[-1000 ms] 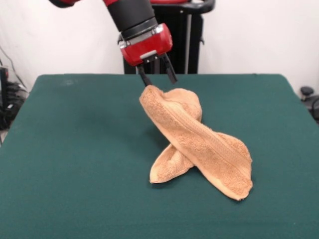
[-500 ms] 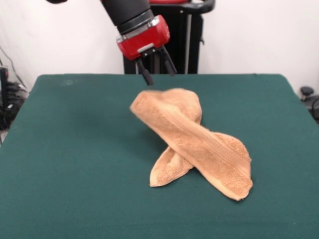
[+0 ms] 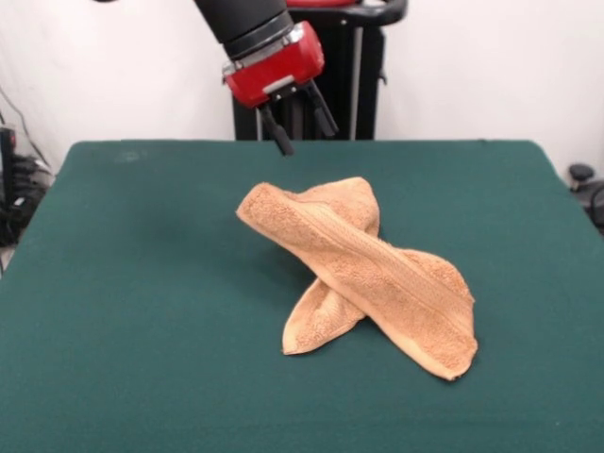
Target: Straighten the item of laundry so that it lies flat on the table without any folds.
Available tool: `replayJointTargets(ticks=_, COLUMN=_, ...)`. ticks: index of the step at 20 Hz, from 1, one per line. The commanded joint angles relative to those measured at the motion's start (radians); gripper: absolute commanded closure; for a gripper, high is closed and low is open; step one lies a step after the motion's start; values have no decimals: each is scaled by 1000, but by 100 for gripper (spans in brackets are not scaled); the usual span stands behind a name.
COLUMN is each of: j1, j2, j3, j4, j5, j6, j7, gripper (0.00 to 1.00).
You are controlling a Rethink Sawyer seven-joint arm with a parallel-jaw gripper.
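Across the whole lower part of the front view we see the table (image 3: 142,311), its dark green top running out of the picture at the bottom and at both lower sides, so we cannot make out its near edge or near corners. Only the far edge and the two far corners show fully.

Near the middle of the table, a little toward the right edge, lies the towel (image 3: 377,274). It is not flat: we see it doubled over itself, two long lobes crossing like an X. The upper lobe, with a ribbed band along it, runs from its raised rounded end at the left down to a blunt end toward the near right; the lower lobe pokes out beneath it toward the near edge. What lies under the crossing is hidden from us, and we cannot tell how many layers are stacked there.

Above the far edge we see the arm (image 3: 247,24), black with a red wrist block, cut off at the top of the picture and tilted. Its gripper (image 3: 302,121) hangs clear of the towel, the two dark fingers (image 3: 277,130) spread apart and holding nothing.
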State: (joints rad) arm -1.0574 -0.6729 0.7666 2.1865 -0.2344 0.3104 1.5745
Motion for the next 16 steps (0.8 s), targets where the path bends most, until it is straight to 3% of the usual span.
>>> replayJointTargets(ticks=1, j1=4, j2=-63, j3=79, j4=-49, j5=70, j6=154, j7=47, gripper=0)
replayJointTargets(ticks=5, j1=-12, j2=-11, j3=88, j4=-63, j5=57, j6=157, j7=19, gripper=0)
replayJointTargets(ticks=9, j1=-35, j2=107, j3=77, j4=-118, j5=31, j6=192, j7=-47, gripper=0)
replayJointTargets(ticks=12, j1=-64, j2=128, j3=91, j4=-135, j5=13, j6=226, j7=-87, gripper=0)
replayJointTargets(ticks=16, j1=-117, j2=329, j3=114, j4=-202, j5=-65, j6=164, j7=-196, gripper=0)
